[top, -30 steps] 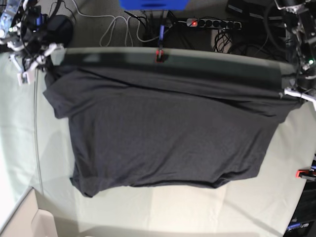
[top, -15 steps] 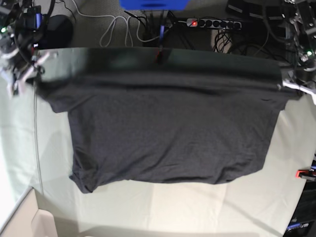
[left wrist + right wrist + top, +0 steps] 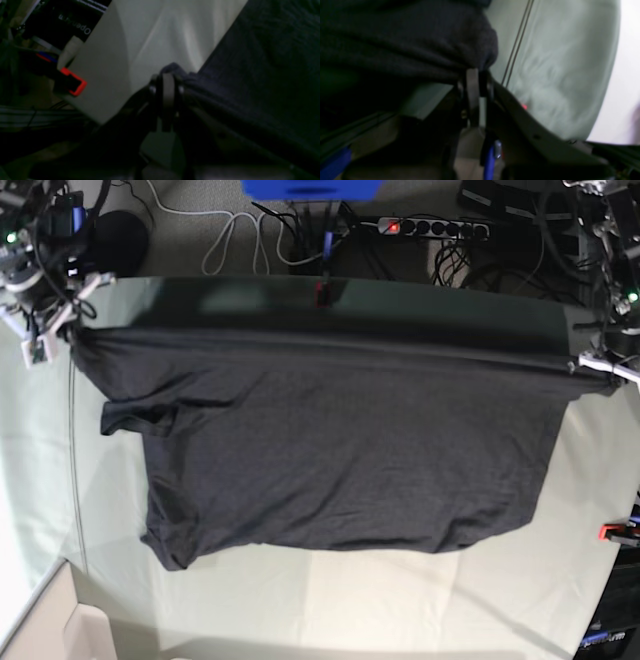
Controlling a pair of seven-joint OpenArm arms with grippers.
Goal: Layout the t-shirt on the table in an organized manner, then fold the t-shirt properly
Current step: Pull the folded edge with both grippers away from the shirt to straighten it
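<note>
The left pincer (image 3: 168,82) is pressed together on one corner of the t-shirt (image 3: 340,460), and the right pincer (image 3: 476,75) pinches the opposite corner. Judging from the taut far edge between them, the step is spreading: both should keep even tension and lower together so the cloth settles without wrinkles. The charcoal shirt lies plain side up across most of the table (image 3: 400,600), one sleeve folded under on the right arm's side.
</note>
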